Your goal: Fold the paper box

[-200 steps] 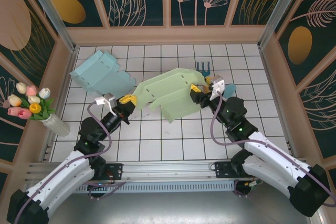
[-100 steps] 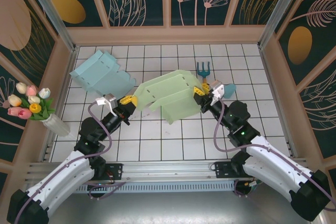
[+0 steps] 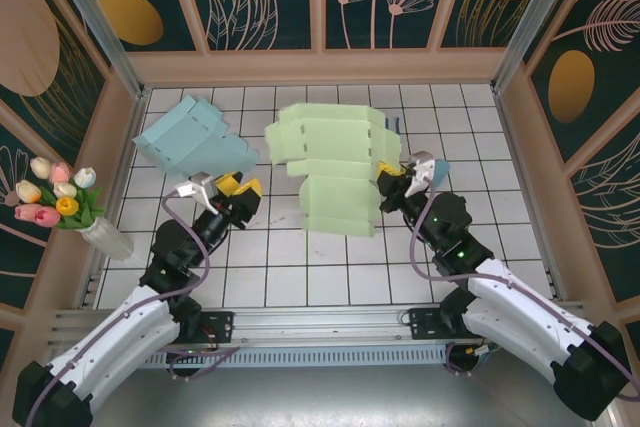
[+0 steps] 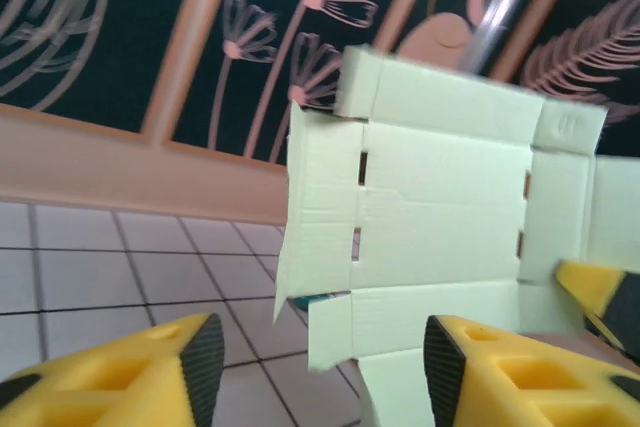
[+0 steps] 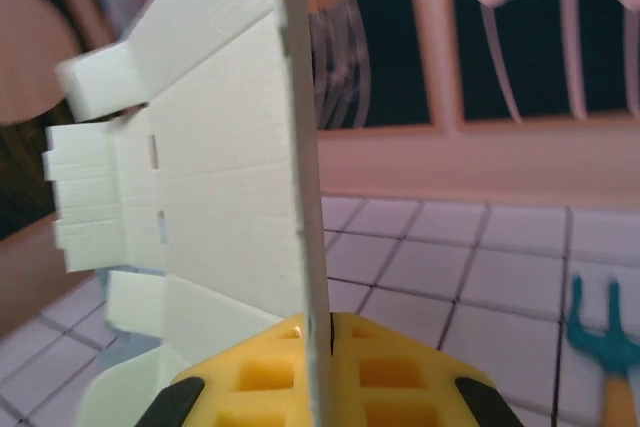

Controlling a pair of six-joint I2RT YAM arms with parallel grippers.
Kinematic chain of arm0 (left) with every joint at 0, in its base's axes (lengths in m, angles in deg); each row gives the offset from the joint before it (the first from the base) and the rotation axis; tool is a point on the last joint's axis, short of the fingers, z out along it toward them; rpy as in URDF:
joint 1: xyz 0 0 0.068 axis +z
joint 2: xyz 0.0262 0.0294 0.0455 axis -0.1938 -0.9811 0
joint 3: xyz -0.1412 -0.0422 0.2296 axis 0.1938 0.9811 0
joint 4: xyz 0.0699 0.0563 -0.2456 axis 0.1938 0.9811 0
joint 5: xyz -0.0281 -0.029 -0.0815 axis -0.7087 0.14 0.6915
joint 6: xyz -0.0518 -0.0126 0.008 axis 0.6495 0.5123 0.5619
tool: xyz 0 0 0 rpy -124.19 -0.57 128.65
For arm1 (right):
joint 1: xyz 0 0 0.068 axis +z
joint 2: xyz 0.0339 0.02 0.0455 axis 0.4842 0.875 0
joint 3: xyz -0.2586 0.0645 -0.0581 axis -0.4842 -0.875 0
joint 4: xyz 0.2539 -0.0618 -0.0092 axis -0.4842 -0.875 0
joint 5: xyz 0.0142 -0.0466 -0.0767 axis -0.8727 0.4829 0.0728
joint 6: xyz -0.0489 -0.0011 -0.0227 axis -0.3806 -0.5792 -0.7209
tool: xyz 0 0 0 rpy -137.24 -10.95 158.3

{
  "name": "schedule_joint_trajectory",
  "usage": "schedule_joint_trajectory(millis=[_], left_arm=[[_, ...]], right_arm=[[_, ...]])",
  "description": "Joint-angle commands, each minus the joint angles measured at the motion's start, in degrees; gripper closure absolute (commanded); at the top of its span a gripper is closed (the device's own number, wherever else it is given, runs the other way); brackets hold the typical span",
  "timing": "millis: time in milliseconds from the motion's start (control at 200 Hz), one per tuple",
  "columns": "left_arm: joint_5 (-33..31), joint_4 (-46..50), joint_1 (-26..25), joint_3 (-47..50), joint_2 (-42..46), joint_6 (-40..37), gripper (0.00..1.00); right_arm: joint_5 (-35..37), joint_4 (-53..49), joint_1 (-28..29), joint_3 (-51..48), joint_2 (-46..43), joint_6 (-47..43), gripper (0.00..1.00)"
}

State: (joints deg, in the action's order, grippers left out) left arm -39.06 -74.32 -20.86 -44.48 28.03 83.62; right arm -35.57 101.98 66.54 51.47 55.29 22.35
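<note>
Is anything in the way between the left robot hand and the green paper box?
No, nothing visible. The left gripper is open, and bare table lies between it and the green paper box, which the right gripper pinches upright by its edge. The blue box sits off to the side.

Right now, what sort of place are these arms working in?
Probably a staged robot-training booth, not a real home: a gridded white table, walls of painted plant panels, and props such as tulips and a green box.
</note>
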Motion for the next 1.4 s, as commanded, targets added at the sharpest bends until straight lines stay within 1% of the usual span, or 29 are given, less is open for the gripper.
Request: schedule_joint_trajectory(millis=[0,110,215,265,290,375,415,440,465,641,781,911,956,1106,1191,1286,1396], left_arm=[[-10.0,6.89,-0.05,-3.9,-0.25,5.12,0.38],[-11.26,7.8,-0.05,-3.7,0.01,6.78,0.36],[-12.67,7.29,-0.02,-2.73,-0.71,7.86,0.33],[-13.46,7.13,-0.05,-2.62,-1.74,8.39,0.32],[-13.73,7.05,0.0,-2.61,-2.37,8.56,0.31],[-14.37,6.3,-0.05,-2.87,-5.22,9.1,0.29],[-14.35,5.72,-0.03,-3.09,-7.05,9.14,0.29],[-14.37,5.31,-0.04,-3.27,-8.25,9.14,0.29],[-14.38,4.99,-0.05,-3.43,-9.57,9.28,0.29],[-14.8,1.14,0.02,-4.34,-19.1,10.22,0.28],[-15.35,-2.72,-0.04,-5.39,-26.23,9.64,0.28],[-14.95,-3.76,0.04,-9.52,-34.91,6.6,0.28],[-14.3,-3.85,0.04,-11.35,-37.78,5.55,0.28],[-12.19,-2.65,0.04,-18.49,-45.53,2.48,0.3],[-11.75,-1.76,0.04,-21.93,-49.02,-0.11,0.31],[-12.91,1.3,0.13,-25.64,-52.08,-3.25,0.32],[-14.41,3.34,0.54,-27.42,-53.85,-5.71,0.33]], right_arm=[[10.1,-8.73,-1.8,3.23,0.15,15.78,1.0],[2.37,-12.39,-5.21,4.53,1.11,18.51,1.0],[-1.22,-13.9,-5.94,5.48,4.4,18.32,1.0],[-3.28,-13.9,-5.92,5.84,6.68,17.74,1.0],[-4.08,-13.86,-7.47,6.2,7.97,17.32,1.0],[-6.87,-14.61,-7.52,8.08,13.67,15.55,1.0],[-7.0,-14.98,-7.44,9.31,16.35,14.64,1.0],[-9.06,-15.29,-7.35,10.04,18.3,13.97,1.0],[-9.53,-15.31,-7.28,10.54,19.5,13.56,1.0],[-8.95,-16.04,-6.73,13.24,27.71,10.64,1.0],[-8.05,-16.26,-6.56,14.28,31.89,8.55,1.0],[-8.6,-11.29,-6.56,11.37,30.85,5.3,1.0],[-8.44,-9.33,-5.18,10.04,29.73,3.9,1.0],[-8.56,-6.59,-5.05,7.77,28.15,1.15,1.0],[-10.32,-5.76,-4.53,7.34,28.21,0.19,1.0],[-10.1,-5.98,-4.18,7.51,28.77,-0.22,1.0],[-9.91,-6.0,-4.1,7.69,29.48,-0.5,1.0]])
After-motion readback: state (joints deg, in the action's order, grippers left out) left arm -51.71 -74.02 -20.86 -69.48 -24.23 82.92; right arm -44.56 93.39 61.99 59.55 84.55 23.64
